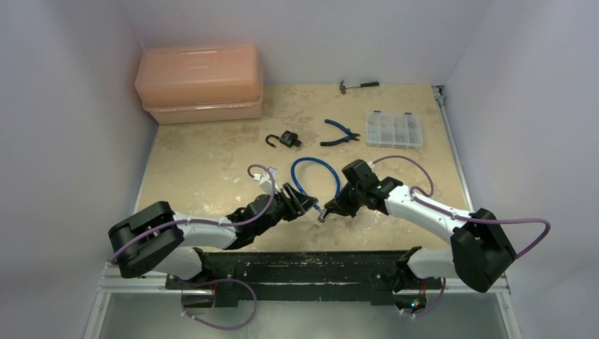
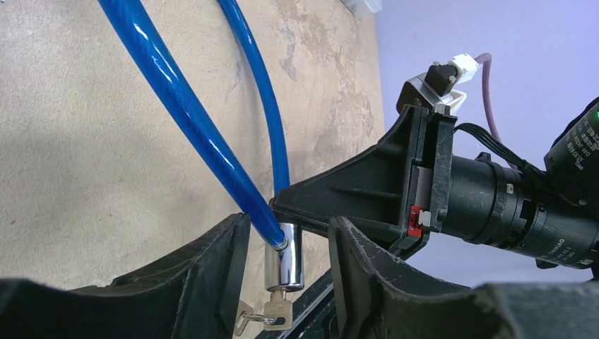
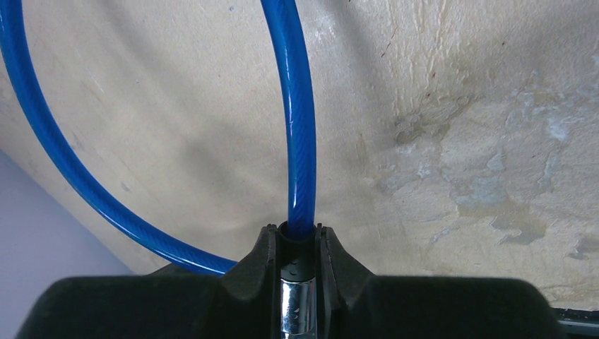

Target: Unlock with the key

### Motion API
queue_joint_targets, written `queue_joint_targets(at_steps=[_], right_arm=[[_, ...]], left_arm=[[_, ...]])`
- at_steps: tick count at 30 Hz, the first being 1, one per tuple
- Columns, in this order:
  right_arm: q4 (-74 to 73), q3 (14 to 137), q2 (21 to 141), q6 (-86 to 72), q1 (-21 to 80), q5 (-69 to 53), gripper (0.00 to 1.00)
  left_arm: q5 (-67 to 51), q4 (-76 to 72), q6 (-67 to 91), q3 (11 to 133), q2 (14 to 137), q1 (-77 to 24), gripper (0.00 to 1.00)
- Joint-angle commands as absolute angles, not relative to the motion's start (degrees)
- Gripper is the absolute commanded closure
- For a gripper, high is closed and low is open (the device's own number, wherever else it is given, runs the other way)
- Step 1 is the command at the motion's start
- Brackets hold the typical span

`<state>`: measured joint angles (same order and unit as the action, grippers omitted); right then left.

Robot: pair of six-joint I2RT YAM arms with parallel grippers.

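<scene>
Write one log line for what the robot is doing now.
right pincer: shut on blue cable's metal end | left pincer: open, either side of that end | key: at its tip

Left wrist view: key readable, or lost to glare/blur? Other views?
Left wrist: key fairly sharp, at the bottom edge; chrome barrel above it glints mildly. Right wrist: key out of view, specular spots on the barrel. Top external: key too small to resolve.
</scene>
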<state>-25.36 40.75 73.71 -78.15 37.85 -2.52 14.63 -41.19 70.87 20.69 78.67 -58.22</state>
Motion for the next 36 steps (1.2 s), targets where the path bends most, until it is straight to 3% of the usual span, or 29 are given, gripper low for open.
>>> queue_joint_targets(at_steps=[1,10,19,26,32,36], right_arm=[[-22.33,40.87,71.14,-77.87,37.96,-3.18,1.00],[-22.37,40.71,70.69,-77.91,37.97,-3.05,1.00],[-22.28,40.74,70.40,-78.02,37.96,-2.90,1.00],[-21.90,40.77,70.76,-77.95,37.97,-3.42,1.00],[-21.96,40.75,70.73,-77.78,37.94,-3.27,1.00],[-21.92,40.70,70.83,-77.66,37.97,-3.25,1.00]], left_arm=[[12.84,-48.21,71.63,20.18,80.99,-57.71,0.52],[11.11,-50.68,71.97,20.52,84.26,-57.37,0.51],[10.15,-51.25,72.40,20.62,85.96,-57.31,0.38],[10.02,-54.11,72.40,20.56,87.31,-57.30,0.51],[9.18,-57.50,72.73,20.98,89.92,-57.26,0.55],[7.79,-59.48,73.09,21.36,91.62,-57.00,0.74]])
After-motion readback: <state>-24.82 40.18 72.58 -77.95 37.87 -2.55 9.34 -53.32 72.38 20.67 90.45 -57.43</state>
